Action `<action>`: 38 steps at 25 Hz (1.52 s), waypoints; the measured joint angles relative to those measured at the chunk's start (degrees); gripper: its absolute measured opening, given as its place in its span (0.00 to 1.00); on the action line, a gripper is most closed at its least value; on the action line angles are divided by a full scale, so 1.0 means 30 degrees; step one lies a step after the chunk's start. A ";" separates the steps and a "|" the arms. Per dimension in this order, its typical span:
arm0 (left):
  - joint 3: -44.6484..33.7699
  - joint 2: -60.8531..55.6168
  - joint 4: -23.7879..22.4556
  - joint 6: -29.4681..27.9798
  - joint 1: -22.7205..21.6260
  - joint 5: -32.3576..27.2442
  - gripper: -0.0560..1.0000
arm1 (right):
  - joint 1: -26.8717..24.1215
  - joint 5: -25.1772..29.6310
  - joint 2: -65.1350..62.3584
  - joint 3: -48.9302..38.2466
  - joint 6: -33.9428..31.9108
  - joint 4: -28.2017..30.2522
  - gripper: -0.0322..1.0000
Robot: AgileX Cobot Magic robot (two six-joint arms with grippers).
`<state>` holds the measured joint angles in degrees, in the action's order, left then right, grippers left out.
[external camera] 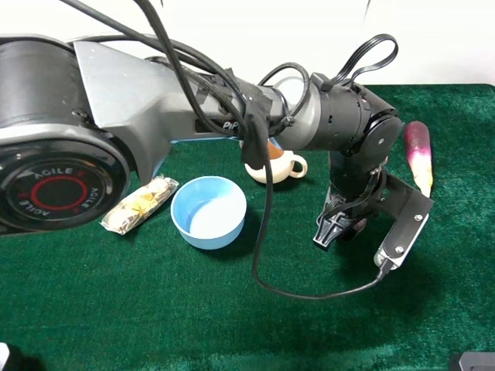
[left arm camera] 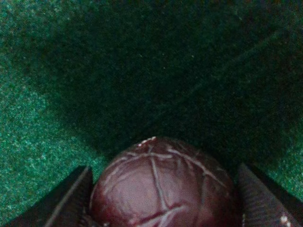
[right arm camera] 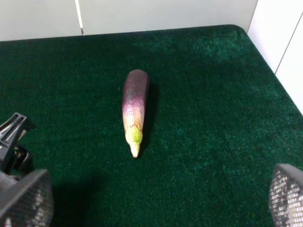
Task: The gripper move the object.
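Fruit (left arm camera: 163,187), round and dark maroon, fills the gap between the 2 fingers of the left gripper (external camera: 331,229), which appear to pinch its sides so that it can be carried. In the high view this claw hangs just right of the blue bowl (external camera: 209,211); whether its load is off the cloth cannot be told. The right gripper (right arm camera: 156,196) is spread wide and empty, farther from the bowl, well back from the eggplant (right arm camera: 134,109), probably parked out of the way.

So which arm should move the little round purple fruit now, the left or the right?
Left. The left gripper has the round fruit between its fingers, one on each side. The right gripper is open and faces only the long eggplant.
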<state>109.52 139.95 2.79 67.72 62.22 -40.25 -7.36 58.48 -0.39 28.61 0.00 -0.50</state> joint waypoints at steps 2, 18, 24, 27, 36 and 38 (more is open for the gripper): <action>0.0000 0.0000 0.0000 0.0000 0.0000 -0.0021 0.63 | 0.0000 0.0000 0.0000 0.0000 0.0000 0.0000 0.70; 0.0258 0.0000 -0.1231 0.0000 0.0000 -0.1417 0.70 | 0.0000 0.0000 0.0000 0.0000 0.0000 0.0000 0.70; 0.0258 -0.0159 -0.1338 0.0000 0.0000 -0.1486 0.88 | 0.0000 0.0000 0.0000 0.0000 0.0000 0.0000 0.70; 0.0261 -0.0490 -0.1338 0.0000 0.0000 -0.1606 0.90 | 0.0000 0.0000 0.0000 0.0000 0.0000 0.0000 0.70; 0.0311 -0.0932 -0.1375 0.0000 0.0000 -0.2337 0.99 | 0.0000 0.0000 0.0000 0.0000 0.0000 0.0000 0.70; 0.0311 -0.0932 -0.1375 0.0000 0.0000 -0.2364 0.99 | 0.0000 0.0000 0.0000 0.0000 0.0000 0.0000 0.70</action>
<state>110.45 137.15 -1.34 67.72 62.22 -47.34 -7.36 58.48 -0.39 28.61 0.00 -0.50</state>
